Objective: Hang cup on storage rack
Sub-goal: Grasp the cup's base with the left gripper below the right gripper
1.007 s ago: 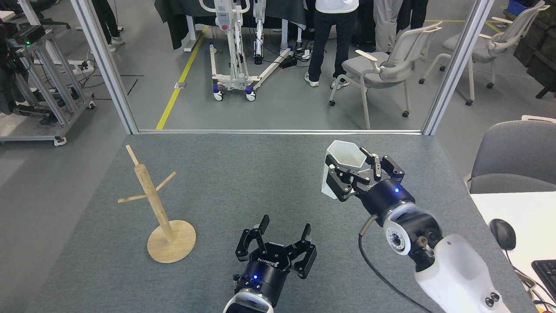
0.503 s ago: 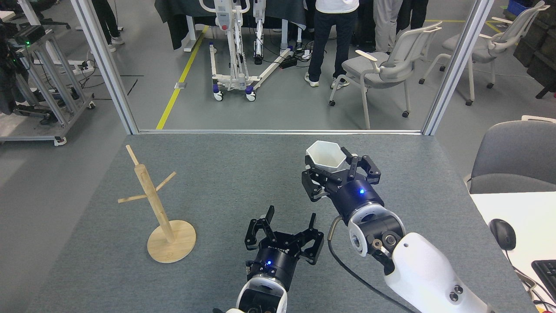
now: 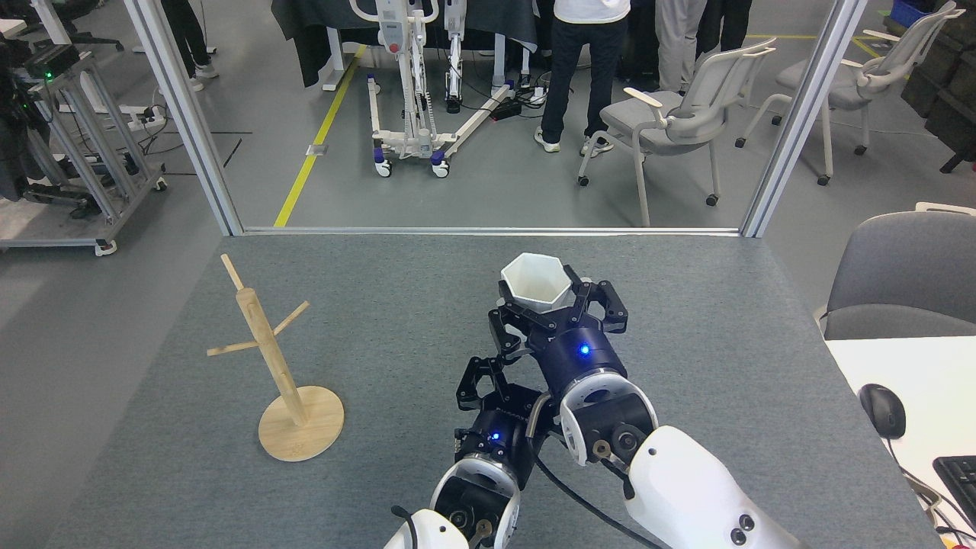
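The storage rack [image 3: 276, 364] is standing at the left of the grey table [image 3: 381, 305], upright on its round base, pegs bare, in the same spot as in both earlier views. Nothing is touching it.

Moving right, the left gripper [image 3: 488, 377] is held well above the table near the front edge, and it has been drifting rightward over the last second; now it is partly tucked under the right arm. One finger is showing raised on its left side, but the other side is hidden, so I cannot tell whether it is spread or closed. It looks empty.

Further right, the right gripper [image 3: 550, 309] is pinching the cup [image 3: 537, 284], fingers clamped on either side of the white body, hexagonal mouth facing up. This is the main change: a second ago the cup was well over toward the right of the table, and it has been travelling steadily left and is now near the middle, clear of the surface as far as I can judge.

So the carry toward the rack appears to be under way, with a wide stretch of table yet to cross. The handle is not visible, so lining it up with a peg is probably the harder part ahead
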You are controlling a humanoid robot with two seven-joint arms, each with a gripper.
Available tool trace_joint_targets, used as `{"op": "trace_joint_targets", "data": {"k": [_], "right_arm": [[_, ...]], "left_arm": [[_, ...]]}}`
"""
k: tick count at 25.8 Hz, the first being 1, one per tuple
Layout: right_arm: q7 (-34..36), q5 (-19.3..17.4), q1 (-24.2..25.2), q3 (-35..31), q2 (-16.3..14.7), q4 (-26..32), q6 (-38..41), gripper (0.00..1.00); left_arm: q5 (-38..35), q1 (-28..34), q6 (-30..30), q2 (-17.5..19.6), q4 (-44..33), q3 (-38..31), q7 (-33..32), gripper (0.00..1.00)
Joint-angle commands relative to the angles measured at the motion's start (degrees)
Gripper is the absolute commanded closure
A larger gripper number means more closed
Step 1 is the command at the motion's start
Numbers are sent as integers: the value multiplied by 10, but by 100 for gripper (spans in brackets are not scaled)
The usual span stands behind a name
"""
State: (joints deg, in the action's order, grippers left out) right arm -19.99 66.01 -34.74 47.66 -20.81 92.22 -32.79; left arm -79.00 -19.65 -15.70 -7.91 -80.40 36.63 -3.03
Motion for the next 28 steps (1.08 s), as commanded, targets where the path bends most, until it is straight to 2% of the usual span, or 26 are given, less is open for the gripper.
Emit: {"op": "trace_joint_targets", "data": {"k": [1,11,24,28], "right_arm": [[-4,7,0,1,9,0,-3,96],[-10,16,0,0,9,1,-8,96],[-10,16,4,1,17,1,-18,96],[-10,16,4,1,17,1,-18,96]], "left_arm": [[17,-13,1,0,17,0,-3,3],[35,-37,-10,-1,45,-8,-2,2],[37,-94,-8,-2,120,-14,-3,3],[37,-106,-9,-2,132,-14,-3,14]]}}
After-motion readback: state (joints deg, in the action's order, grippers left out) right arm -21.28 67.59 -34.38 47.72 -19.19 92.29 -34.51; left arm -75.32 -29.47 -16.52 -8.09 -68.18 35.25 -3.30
